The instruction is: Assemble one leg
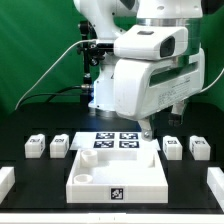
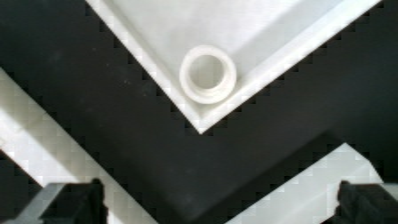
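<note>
At the exterior view's left stand a leg (image 1: 35, 147) and a second leg (image 1: 60, 145), well apart from the gripper (image 1: 149, 127). It hangs empty, fingers spread, above a corner of the tray (image 1: 90, 185). Near its right stand a third leg (image 1: 173, 146) and a fourth leg (image 1: 198, 147).

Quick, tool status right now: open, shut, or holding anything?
Tool: open, fingers wide apart, nothing between them.

Bright, even light bleaches the large white raised-rim plastic tray (image 1: 95, 190) at lower centre against the matte black table (image 1: 45, 197), with faint shadows. The wrist view is soft, its dark gripper fingers (image 2: 63, 205) blurred.
</note>
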Robot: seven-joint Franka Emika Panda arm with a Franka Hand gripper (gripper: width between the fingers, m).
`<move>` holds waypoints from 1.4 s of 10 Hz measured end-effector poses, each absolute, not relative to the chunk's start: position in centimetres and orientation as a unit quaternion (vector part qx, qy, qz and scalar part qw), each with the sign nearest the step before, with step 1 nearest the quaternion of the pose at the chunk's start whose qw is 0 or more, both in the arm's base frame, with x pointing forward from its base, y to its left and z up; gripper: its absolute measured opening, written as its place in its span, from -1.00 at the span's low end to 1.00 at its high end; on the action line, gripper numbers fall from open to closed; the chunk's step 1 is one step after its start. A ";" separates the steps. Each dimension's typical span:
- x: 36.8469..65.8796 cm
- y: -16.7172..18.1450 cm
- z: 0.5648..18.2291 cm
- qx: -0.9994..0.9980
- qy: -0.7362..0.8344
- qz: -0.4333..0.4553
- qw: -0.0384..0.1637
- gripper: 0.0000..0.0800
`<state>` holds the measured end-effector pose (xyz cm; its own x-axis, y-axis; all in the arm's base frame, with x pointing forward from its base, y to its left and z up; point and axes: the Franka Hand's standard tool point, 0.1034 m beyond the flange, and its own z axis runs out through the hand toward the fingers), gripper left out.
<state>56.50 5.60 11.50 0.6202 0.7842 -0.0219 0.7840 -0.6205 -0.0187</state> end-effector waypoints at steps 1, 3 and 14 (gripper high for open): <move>56.5 5.6 11.5 -0.900 -0.436 0.014 0.004 0.62; 56.5 5.6 11.5 -0.900 -0.436 0.014 0.004 0.62; 44.6 1.9 4.7 -0.715 -0.699 0.003 0.013 0.62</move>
<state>44.65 1.86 4.69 0.0229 0.9997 0.0127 0.9995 -0.0226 -0.0227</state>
